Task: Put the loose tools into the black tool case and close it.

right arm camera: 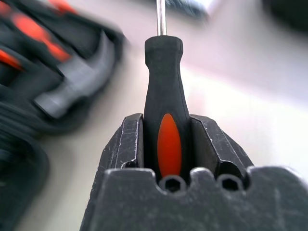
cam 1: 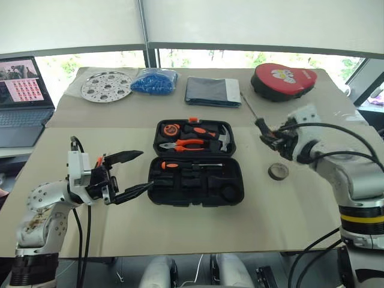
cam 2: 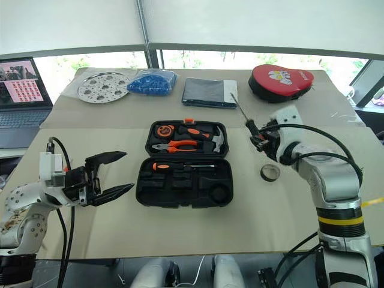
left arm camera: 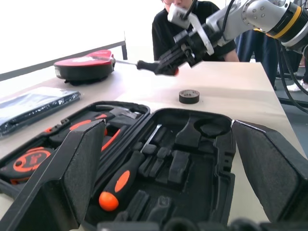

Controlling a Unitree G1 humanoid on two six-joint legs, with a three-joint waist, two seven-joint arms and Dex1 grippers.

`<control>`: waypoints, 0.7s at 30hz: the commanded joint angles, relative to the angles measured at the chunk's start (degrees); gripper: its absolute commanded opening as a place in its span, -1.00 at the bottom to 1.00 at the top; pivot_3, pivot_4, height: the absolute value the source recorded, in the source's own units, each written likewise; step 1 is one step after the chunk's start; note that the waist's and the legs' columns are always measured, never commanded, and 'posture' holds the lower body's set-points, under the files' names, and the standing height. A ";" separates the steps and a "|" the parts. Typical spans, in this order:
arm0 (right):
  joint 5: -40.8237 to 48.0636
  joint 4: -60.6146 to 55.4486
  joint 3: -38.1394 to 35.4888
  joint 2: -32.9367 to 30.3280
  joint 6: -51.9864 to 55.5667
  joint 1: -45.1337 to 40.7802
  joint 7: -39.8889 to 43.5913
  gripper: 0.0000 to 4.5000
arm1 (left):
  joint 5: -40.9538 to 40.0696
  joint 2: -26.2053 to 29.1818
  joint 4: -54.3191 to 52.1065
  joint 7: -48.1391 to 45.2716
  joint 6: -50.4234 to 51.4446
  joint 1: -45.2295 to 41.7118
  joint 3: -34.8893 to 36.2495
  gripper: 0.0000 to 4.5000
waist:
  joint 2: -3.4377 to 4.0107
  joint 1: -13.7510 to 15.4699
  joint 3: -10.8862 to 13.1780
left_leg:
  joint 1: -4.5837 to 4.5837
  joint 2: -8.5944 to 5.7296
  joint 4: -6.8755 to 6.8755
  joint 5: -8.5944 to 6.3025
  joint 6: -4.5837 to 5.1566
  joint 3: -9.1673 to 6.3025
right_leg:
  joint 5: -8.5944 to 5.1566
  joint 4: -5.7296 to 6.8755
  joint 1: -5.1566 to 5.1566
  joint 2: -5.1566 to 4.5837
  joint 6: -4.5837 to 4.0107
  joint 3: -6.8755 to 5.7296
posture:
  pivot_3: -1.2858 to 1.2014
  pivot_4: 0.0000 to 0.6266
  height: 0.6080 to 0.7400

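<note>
The black tool case (cam 1: 198, 186) lies open in the middle of the table. One orange-black screwdriver (cam 1: 180, 164) rests in its near half. My right gripper (cam 1: 268, 135) hovers to the right of the case, shut on the black-orange handle of a second screwdriver (right arm camera: 163, 82), whose shaft points away toward the far side. A small dark tape roll (cam 1: 278, 171) lies on the table below that gripper. My left gripper (cam 1: 147, 170) stands open and empty just left of the case, pointing at it.
Pliers (cam 1: 189, 144), a hammer (cam 1: 223, 139) and a tape measure (cam 1: 171, 129) fill the far half of the case. A metal disc (cam 1: 106, 86), blue bag (cam 1: 154, 81), dark folder (cam 1: 212, 91) and red pouch (cam 1: 283, 81) line the far edge. A laptop (cam 1: 21, 96) stands left; a person (left arm camera: 192, 19) stands beyond.
</note>
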 commanded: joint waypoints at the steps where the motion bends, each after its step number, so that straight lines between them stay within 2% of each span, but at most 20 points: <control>1: -2.80 -2.26 8.96 -3.02 -15.60 -2.74 17.31 -0.52 | 2.13 0.83 1.64 1.78 -2.02 2.80 3.78 1.00 | 0.00 -0.24 0.00 | 0.03 0.03 -0.02 0.00 0.00 0.00 | 0.00 -0.01 0.01 0.05 0.00 0.02 | 0.03 -0.52 1.00; 6: -9.36 2.21 19.74 -3.56 -24.27 -5.99 28.68 -0.52 | 4.00 1.34 1.30 2.25 -3.37 7.62 5.39 1.00 | -0.02 0.06 0.02 | 0.07 0.04 0.02 -0.01 0.00 0.02 | 0.00 0.01 0.05 0.00 -0.02 0.00 | 0.03 -0.52 1.00; 10: -16.75 7.00 26.30 -2.94 -24.92 -7.98 30.42 -0.52 | 2.73 1.57 -3.02 2.29 -1.75 9.43 4.68 1.00 | -0.06 0.49 0.04 | 0.03 0.01 0.08 -0.03 0.04 0.03 | -0.01 0.02 0.04 -0.14 -0.02 -0.09 | 0.03 -0.52 1.00; 15: -19.80 11.57 26.57 -3.18 -26.70 -9.05 32.08 -0.52 | 2.25 2.17 -5.32 2.32 -0.47 9.17 4.02 1.00 | -0.07 0.74 0.03 | 0.04 -0.05 0.10 -0.02 0.03 0.06 | 0.00 0.05 0.03 -0.22 -0.03 -0.11 | 0.03 -0.52 1.00; 21: -18.46 13.90 24.96 0.73 -23.01 -10.46 31.91 -0.52 | 2.11 2.14 -7.40 3.25 0.98 8.38 3.12 1.00 | -0.07 0.47 0.03 | 0.13 -0.01 0.09 0.00 0.00 0.07 | -0.02 0.11 0.08 -0.19 -0.06 -0.12 | 0.03 -0.52 1.00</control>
